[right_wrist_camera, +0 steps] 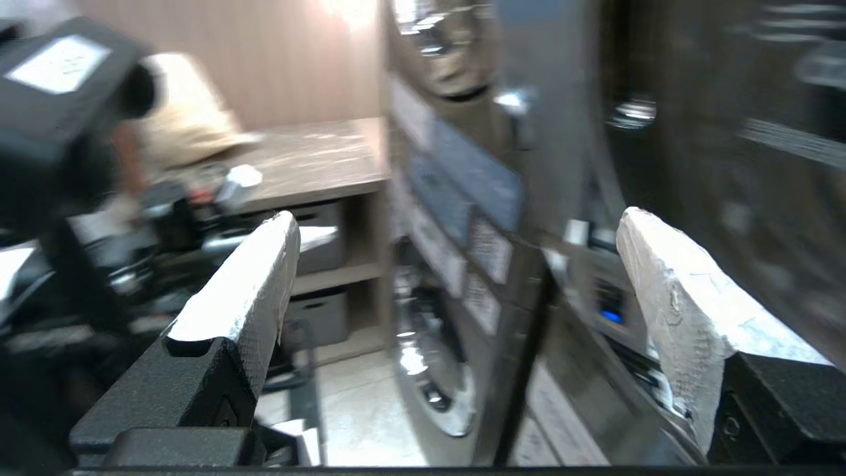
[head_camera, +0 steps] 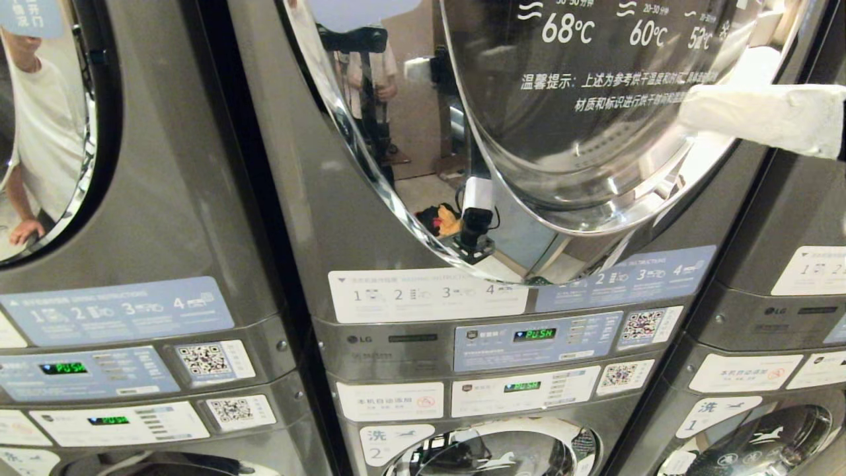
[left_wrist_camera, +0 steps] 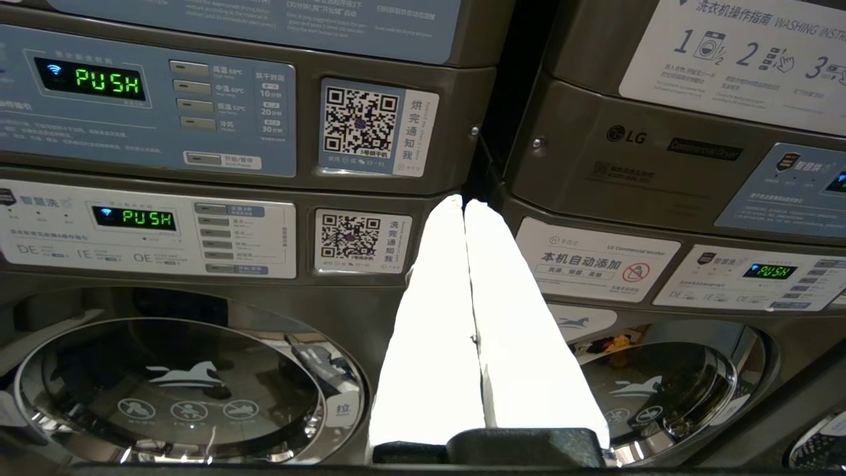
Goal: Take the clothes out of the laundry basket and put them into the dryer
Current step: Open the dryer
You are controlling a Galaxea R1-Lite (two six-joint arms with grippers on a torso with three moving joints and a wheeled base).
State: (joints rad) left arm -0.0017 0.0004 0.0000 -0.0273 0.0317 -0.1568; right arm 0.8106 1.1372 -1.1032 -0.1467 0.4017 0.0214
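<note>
Dryer: middle machine of the row, filling the head view from 10 to 2 o'clock; its round glass door reflects the room, with printed temperatures on it.
Right hand: reaches in from 3 o'clock, white-wrapped finger lying against the door's rim; in the right wrist view its two fingers stand wide apart, holding nothing.
Left hand: low before the control panels, its white fingers pressed together, nothing between them.
Clothes and laundry basket: cannot tell; only a small red and yellow heap reflected at 6 o'clock of the door.
Displays: green "PUSH".
</note>
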